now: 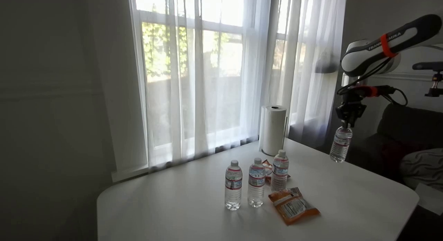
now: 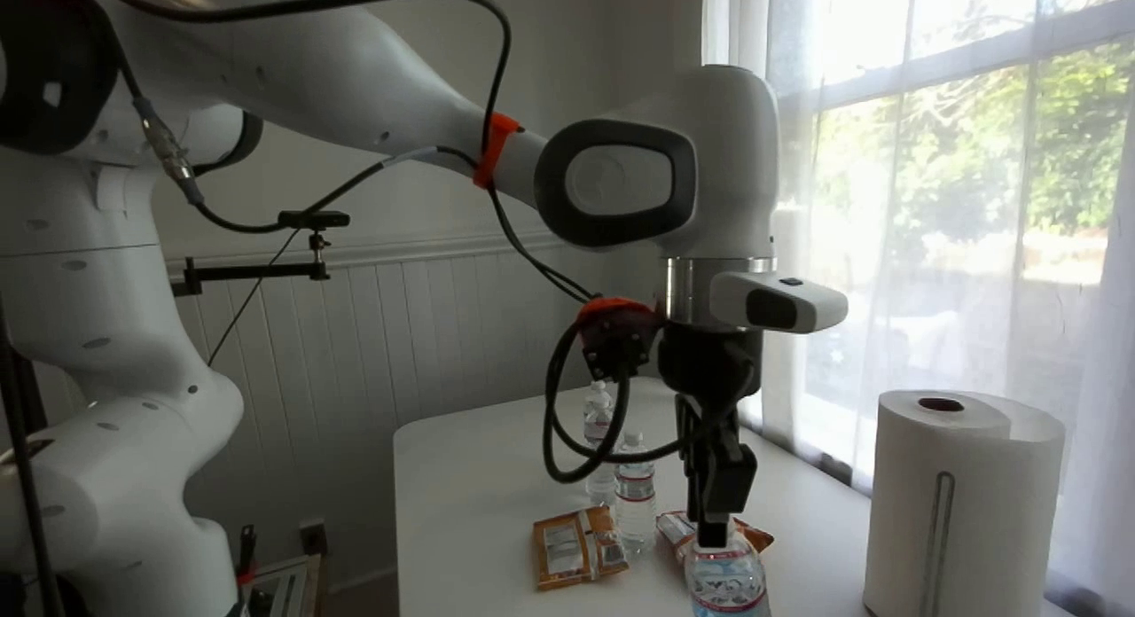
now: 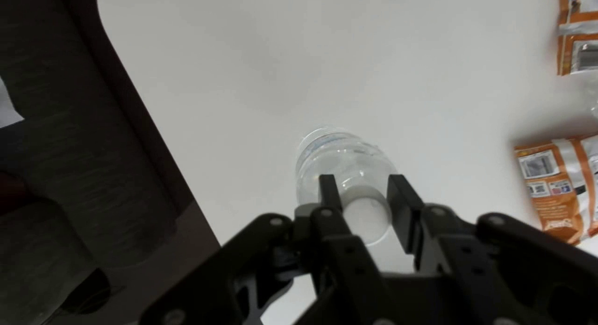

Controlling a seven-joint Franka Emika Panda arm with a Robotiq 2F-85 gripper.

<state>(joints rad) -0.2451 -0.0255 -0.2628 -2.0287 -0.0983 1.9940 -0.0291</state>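
Observation:
My gripper point(image 3: 363, 189) is shut around the white cap point(image 3: 367, 220) of a clear water bottle point(image 1: 341, 144), one finger on either side. Below the fingers point(image 2: 712, 530) the bottle's shoulder and label show in an exterior view, where the frame cuts off its base. It leans slightly and appears to hang above the table near its edge. Three similar bottles stand upright on the table: a left one point(image 1: 233, 185), a middle one point(image 1: 256, 184) and a right one point(image 1: 279, 171). An orange snack bag point(image 1: 294, 205) lies flat beside them.
A second orange bag point(image 1: 267, 167) lies partly hidden behind the bottles on the white table point(image 1: 166, 210). A paper towel roll point(image 1: 274, 130) stands near the curtained window point(image 1: 207, 78). Past the table edge is a dark sofa point(image 1: 408, 126). Black cables point(image 2: 550, 422) loop beside the wrist.

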